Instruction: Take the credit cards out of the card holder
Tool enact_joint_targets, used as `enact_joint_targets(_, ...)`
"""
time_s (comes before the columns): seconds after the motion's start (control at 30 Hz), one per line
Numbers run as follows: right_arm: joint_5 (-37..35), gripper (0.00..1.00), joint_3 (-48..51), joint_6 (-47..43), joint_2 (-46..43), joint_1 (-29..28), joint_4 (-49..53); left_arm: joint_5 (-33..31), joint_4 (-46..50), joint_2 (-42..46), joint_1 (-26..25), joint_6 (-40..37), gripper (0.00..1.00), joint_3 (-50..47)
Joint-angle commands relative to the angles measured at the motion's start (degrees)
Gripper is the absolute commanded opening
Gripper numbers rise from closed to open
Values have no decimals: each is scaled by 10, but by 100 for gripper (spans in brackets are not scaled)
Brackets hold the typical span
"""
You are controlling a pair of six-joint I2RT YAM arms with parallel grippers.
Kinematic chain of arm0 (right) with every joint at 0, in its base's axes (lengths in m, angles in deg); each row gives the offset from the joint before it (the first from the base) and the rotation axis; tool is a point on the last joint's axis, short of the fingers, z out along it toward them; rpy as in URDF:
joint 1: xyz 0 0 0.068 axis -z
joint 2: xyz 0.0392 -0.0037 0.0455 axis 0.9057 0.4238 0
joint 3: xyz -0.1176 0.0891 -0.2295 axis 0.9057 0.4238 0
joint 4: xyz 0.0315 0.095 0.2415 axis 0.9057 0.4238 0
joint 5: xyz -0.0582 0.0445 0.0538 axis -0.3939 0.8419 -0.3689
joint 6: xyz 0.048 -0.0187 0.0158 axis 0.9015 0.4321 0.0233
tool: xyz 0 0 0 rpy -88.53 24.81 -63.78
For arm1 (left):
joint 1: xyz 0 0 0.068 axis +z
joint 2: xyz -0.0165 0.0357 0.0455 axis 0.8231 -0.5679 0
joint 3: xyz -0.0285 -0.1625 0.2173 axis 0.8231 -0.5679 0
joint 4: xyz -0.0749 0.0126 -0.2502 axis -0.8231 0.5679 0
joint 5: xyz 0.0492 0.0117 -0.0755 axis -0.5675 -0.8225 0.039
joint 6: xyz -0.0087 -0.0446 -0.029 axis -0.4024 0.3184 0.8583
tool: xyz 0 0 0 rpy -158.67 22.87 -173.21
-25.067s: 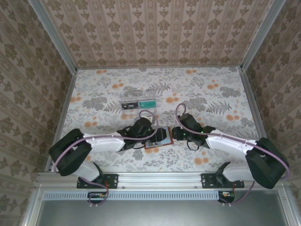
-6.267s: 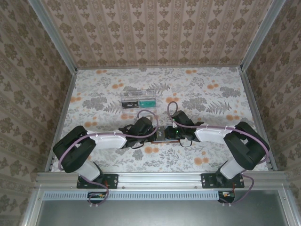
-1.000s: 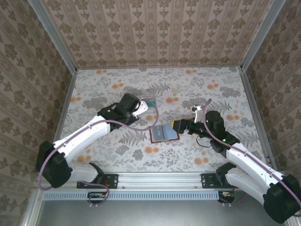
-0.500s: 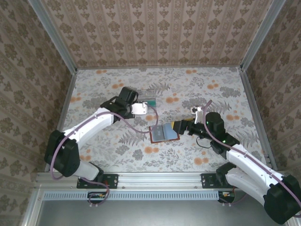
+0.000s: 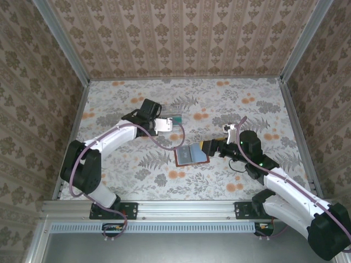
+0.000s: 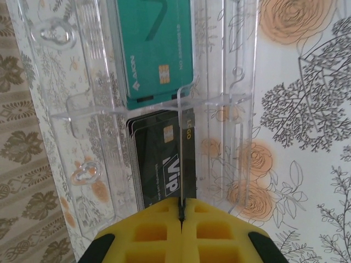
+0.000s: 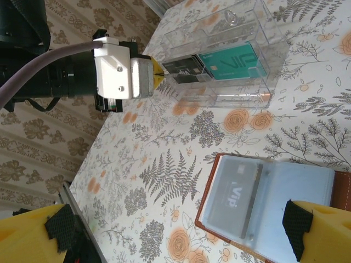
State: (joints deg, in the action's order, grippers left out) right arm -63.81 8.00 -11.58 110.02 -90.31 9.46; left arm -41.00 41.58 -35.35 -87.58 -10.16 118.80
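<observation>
Pinching a dark card (image 6: 181,164) edge-on in my left jaws over the clear tray (image 6: 77,115), eleven o'clock from the card holder (image 5: 192,155), right jaws spread, I risk it snagging the divider (image 6: 215,99).

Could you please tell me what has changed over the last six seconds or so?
The left end effector left the card holder, swung away to the clear tray and holds a dark card edge-on over the dark cards there. The right end effector drew back to the holder's right edge, open. The tray stayed put.
</observation>
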Motion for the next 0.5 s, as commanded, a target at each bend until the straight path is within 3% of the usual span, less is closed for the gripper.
enact_joint_targets(0.0,-4,100,8,5,0,-3,-18,19,0,-9,11,-5,0,26)
enact_joint_targets(0.47,-2,100,8,4,6,-3,-21,18,-13,-44,27,-2,0,34)
